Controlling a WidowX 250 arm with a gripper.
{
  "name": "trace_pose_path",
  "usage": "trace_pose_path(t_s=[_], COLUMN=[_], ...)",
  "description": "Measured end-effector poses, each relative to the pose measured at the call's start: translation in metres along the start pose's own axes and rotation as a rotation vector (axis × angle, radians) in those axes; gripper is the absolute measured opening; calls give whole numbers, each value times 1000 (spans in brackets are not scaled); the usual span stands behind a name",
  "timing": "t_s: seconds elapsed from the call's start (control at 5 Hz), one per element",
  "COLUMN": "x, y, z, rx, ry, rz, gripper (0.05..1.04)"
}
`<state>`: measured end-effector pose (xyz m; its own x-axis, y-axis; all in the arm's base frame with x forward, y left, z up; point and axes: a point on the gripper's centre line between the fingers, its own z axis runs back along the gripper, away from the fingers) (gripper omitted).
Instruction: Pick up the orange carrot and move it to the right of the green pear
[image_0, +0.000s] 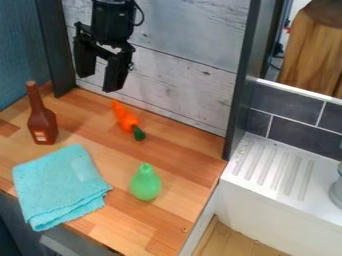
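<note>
Orange is the colour to look for first: the toy carrot (125, 118) lies on the wooden counter (184, 147), its green tip slanting towards the camera and a little to the right, and it's our landmark. Up above it and a little to the left in the view hangs the black gripper (99, 83), pointing down, nearer to the carrot than to the green pear. Its jaws stand well apart, a wide gap between them, and they have hold of nothing! Left of the carrot, the brown bottle (43, 124) stands upright, a small label low on its side. Nearer the camera than the carrot, and just a touch to the right, comes the green pear (145, 184), narrow end up. Down to the left of the carrot, it's the turquoise cloth (60, 186), folded, lying flat with one corner over the front edge. Behind the carrot rises the whitewashed plank wall (184, 77), and well to its right, past a dark upright panel (242, 85), sits the white ridged drainboard (270, 165).
</note>
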<state>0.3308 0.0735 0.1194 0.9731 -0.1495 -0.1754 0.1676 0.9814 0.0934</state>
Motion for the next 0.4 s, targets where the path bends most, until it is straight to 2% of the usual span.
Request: trace_pose_path(t_s=[0.2,0.4], x=[0,-4], y=[-2,-7], z=[-13,-21], rx=[-12,8], ry=[34,-75], rz=[-2,65], gripper=[1000,1000])
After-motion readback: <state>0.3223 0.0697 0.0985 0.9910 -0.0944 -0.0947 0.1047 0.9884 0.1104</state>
